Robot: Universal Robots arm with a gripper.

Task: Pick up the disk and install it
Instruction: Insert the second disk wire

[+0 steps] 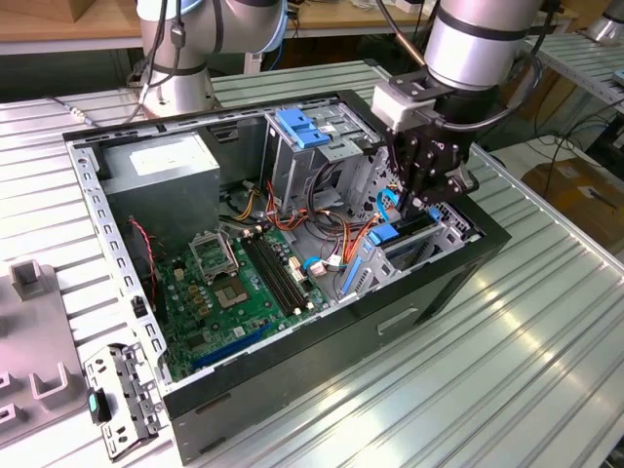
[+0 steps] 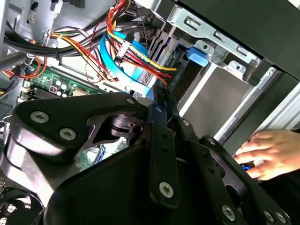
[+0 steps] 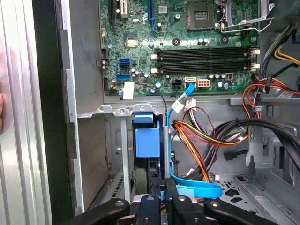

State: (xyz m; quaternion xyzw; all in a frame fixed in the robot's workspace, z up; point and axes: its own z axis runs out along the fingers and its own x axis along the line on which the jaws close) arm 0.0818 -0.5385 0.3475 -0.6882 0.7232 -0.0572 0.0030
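The disk [image 1: 408,231] stands on edge in the drive bay at the front corner of the open computer case [image 1: 292,366], on the exterior view's right. Its blue carrier rail [image 3: 144,140] shows in the first wrist view, between the bay's metal walls. My gripper [image 1: 408,207] reaches down into that bay from above. In both wrist views its black fingers [image 3: 157,199] stand close together, shut, with a thin sliver of blue between the tips [image 2: 161,110]. The gripper [image 3: 164,190] is at the disk's edge, beside a blue flat cable [image 3: 194,190].
Bundles of red, orange and yellow wires [image 3: 197,140] crowd the bay. The green motherboard [image 1: 234,288] fills the case floor, with a grey power supply [image 1: 161,166] behind it. A person's hand [image 2: 267,150] rests outside the case wall. A loose metal bracket [image 1: 122,400] lies on the table.
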